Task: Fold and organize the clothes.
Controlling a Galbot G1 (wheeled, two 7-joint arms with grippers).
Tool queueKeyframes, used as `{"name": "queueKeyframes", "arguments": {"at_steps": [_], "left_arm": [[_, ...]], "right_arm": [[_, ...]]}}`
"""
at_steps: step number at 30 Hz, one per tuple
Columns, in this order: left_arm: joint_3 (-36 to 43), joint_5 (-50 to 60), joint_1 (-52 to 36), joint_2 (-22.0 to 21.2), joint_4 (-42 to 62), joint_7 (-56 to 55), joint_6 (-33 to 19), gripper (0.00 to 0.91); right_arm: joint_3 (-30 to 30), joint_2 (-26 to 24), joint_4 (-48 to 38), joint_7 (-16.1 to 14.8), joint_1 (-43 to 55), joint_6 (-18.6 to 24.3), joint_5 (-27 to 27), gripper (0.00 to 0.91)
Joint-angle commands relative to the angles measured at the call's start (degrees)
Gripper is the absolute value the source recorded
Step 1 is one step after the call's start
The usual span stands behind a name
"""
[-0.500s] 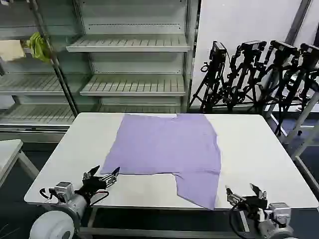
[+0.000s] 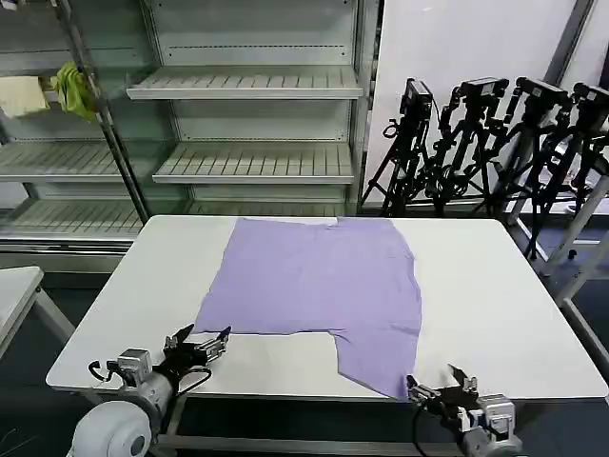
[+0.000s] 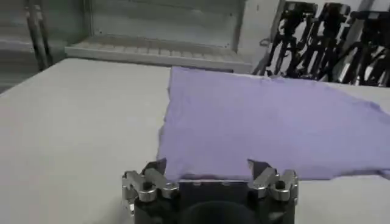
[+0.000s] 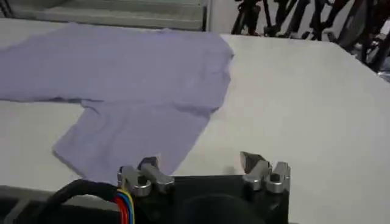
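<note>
The clothes are one lavender T-shirt (image 2: 319, 281) lying flat on the white table (image 2: 495, 295), plain side up, with a flap reaching the front edge at the right. My left gripper (image 2: 201, 343) is open, low over the table just in front of the shirt's near left corner (image 3: 177, 167). My right gripper (image 2: 441, 388) is open at the table's front edge, beside the tip of the shirt's hanging flap (image 4: 122, 146). Neither holds anything.
Empty metal shelving (image 2: 247, 124) stands behind the table, with a yellow-green cloth (image 2: 74, 88) and a cream cloth (image 2: 21, 95) hanging at the left. Black tripods (image 2: 495, 143) crowd the back right. A second white table (image 2: 14, 290) is at the left.
My right gripper has shifted left and lower, toward the shirt's flap at the front edge. The left gripper has dropped slightly nearer the shirt's corner.
</note>
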Motion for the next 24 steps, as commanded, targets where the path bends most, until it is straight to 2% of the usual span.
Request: {"name": "queueKeyframes", "arguments": {"at_steps": [1,14,24], "left_arm": [[0.52,0.49,-1.04,-0.27,2.52,0.11,-0.02,0.907],[0.22,1.08,-2.49,-0.38,3.71,0.26,-0.04,0.907],[-0.81,0.97,-1.9,-0.26,0.87,0.32,-0.02,0.907]], "right_arm": [[-3.36,0.21,-0.83,-0.2,0.71,0.01,-0.99,0.907],[-4.84,1.72,-1.6,-0.76,0.88,0.02,-2.82,0.907],[-2.49,1.48,0.33,-1.18,-0.51,0.1,-2.79,0.907]]}}
